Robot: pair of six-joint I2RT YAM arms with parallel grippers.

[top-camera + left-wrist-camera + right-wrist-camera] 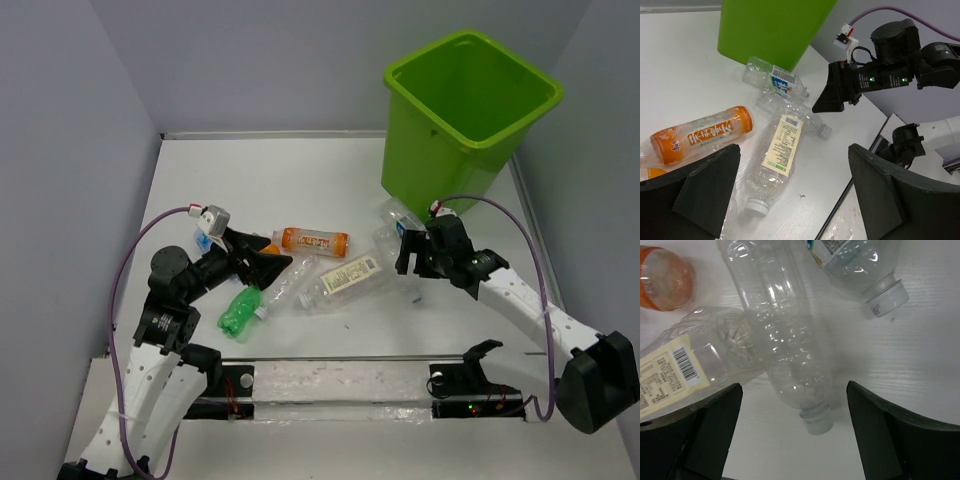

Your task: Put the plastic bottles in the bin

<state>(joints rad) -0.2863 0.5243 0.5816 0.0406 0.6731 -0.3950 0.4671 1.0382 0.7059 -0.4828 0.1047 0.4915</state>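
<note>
The lime-green bin stands at the back right and also shows in the left wrist view. An orange bottle, a clear bottle with a white label and a green bottle lie mid-table. A bare clear bottle and a blue-labelled bottle lie near the bin's foot. My left gripper is open and empty, high over the white-labelled bottle's cap end. My right gripper is open and empty, with the bare clear bottle's cap between its fingers.
The orange bottle's base and the white-labelled bottle lie left of the right gripper. The table's near edge runs clear of the left gripper. Grey walls close in the table on the left, back and right.
</note>
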